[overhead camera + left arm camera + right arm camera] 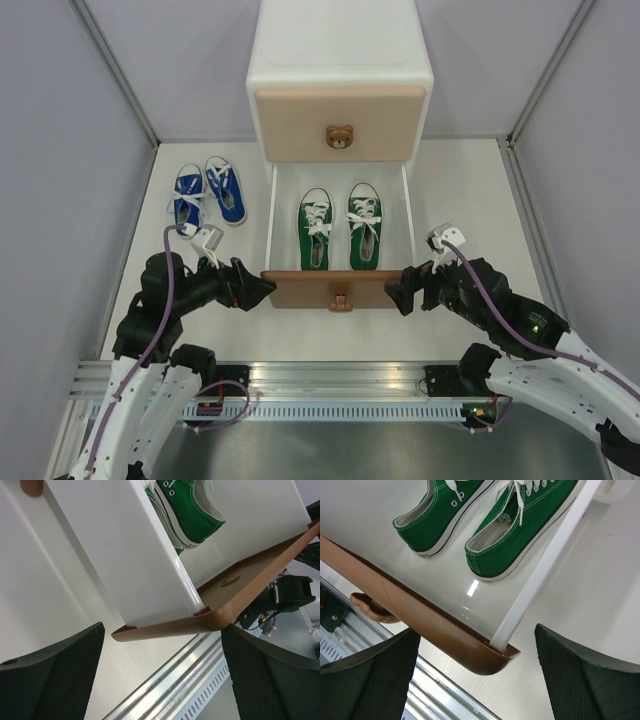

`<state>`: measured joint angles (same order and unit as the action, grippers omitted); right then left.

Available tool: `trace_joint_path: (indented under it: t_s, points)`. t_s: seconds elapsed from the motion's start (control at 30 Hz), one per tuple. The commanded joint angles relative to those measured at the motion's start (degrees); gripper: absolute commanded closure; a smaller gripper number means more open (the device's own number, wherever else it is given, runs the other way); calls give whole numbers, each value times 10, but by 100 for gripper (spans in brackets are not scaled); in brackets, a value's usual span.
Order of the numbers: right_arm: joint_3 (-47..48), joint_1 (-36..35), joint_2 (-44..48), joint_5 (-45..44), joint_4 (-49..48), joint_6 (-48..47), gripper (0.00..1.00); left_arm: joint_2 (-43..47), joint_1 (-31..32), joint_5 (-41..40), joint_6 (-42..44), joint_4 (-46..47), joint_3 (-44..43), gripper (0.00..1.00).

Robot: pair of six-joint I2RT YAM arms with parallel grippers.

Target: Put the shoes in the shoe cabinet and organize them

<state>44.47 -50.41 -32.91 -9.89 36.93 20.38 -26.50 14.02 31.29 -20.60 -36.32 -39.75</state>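
nearest, the left gripper (268,289) and right gripper (393,292) stand wide open and hold nothing, each with one corner of the brown drawer front (300,290) between its fingers. beyond it, in the pulled-out drawer, the green shoes (316,232) lie side by side, long axes 6 to 12 o'clock, toes at 12. the blue shoes (190,196) lie on the table (460,200) at 10 o'clock, left of the shoe cabinet (340,60).

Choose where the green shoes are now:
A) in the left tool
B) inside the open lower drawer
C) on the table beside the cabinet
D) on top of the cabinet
B: the green shoes lie side by side inside the pulled-out lower drawer.
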Motion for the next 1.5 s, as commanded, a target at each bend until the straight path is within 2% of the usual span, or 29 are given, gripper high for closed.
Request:
trace_joint_path:
  t_s: [0.0,0.33,0.73,1.17,1.47]
  points:
    - [0,-1,15,-32,-21,7,3,-11,0,-18,-38,47,9,1]
    - [42,-1,-18,-105,-62,-1,4,-49,0,-116,-61,72,-43,2]
    - [84,-1,-87,-240,-91,-35,4,-123,11,-112,-92,142,-59,1]
    - [91,15,-197,-288,-183,-73,4,-240,14,-185,-111,226,-93,0]
    - [89,110,-273,-240,-287,-66,4,-345,15,-234,-137,289,-126,0]
